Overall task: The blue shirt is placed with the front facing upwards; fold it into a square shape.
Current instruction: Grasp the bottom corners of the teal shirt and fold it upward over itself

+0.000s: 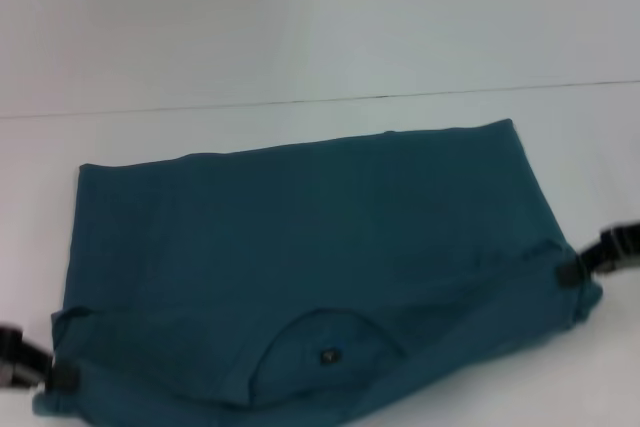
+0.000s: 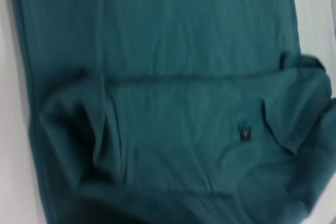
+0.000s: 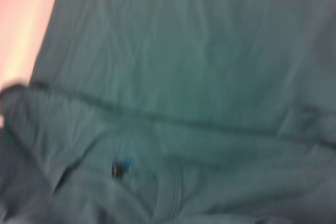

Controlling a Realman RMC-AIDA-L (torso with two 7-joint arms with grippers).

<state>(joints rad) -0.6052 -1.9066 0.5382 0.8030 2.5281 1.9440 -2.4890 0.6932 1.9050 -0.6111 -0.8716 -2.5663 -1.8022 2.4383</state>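
- Head view shows the blue shirt [image 1: 300, 247] spread across the white table [image 1: 300, 47], its body running from about 9 o'clock to 3 o'clock, with the collar end nearest the robot at 6 o'clock.
- The collar [image 1: 325, 342] and its small dark label [image 1: 328, 355] sit on a band of cloth that is doubled over at the near edge; no lettering shows on the exposed cloth.
- The left gripper [image 1: 55, 375] is at the near corner around 8 o'clock, its tip touching the cloth; it looks pinched onto the shirt corner, though the fingers themselves are mostly hidden.
- The right gripper [image 1: 575, 272] is at the 4 o'clock corner, likewise apparently clamped on the bunched cloth there.
- Left wrist view shows the folded band [image 2: 173, 129] lying slack, with a puckered pocket near one end.
- Judgement: the step in hand is carrying the near edge toward 12 o'clock.
- To do it well, both corners should rise and travel together at even height, keeping the cloth between them taut so the crease lands straight.
- The slack corner pockets risk a crooked fold if either grip is shallow.
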